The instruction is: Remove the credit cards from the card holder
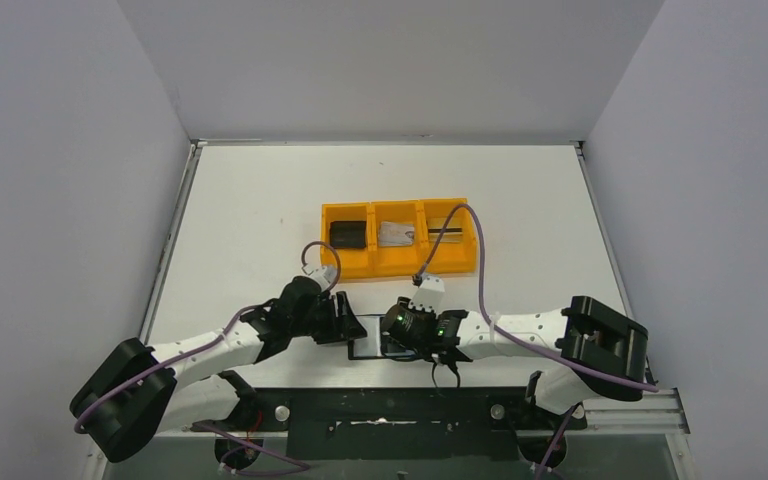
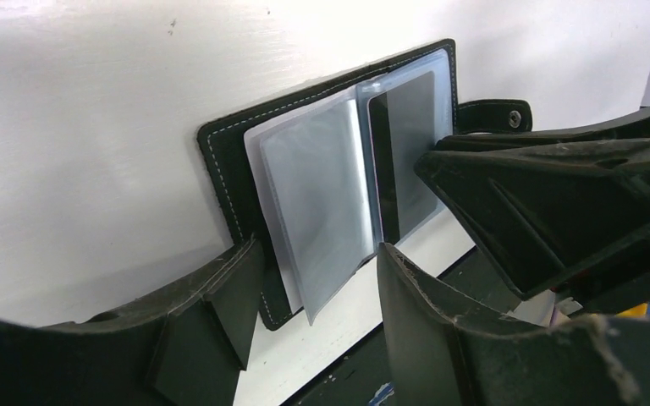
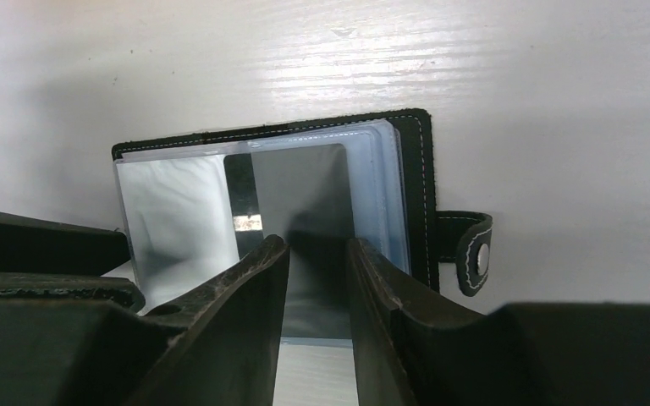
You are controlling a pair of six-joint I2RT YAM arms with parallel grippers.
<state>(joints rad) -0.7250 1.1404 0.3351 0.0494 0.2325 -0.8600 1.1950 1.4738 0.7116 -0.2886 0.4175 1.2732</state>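
the card holder is laid open on the worktop. a thin, likely slippery credit card is tucked inside, best pinched by its near edge. right gripper is set narrow, left gripper half wide, both empty.

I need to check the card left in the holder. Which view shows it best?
The right wrist view: the dark card faces the camera squarely inside the card holder's clear sleeve. The left wrist view shows it slanted and partly covered. In the top view the arms hide it.
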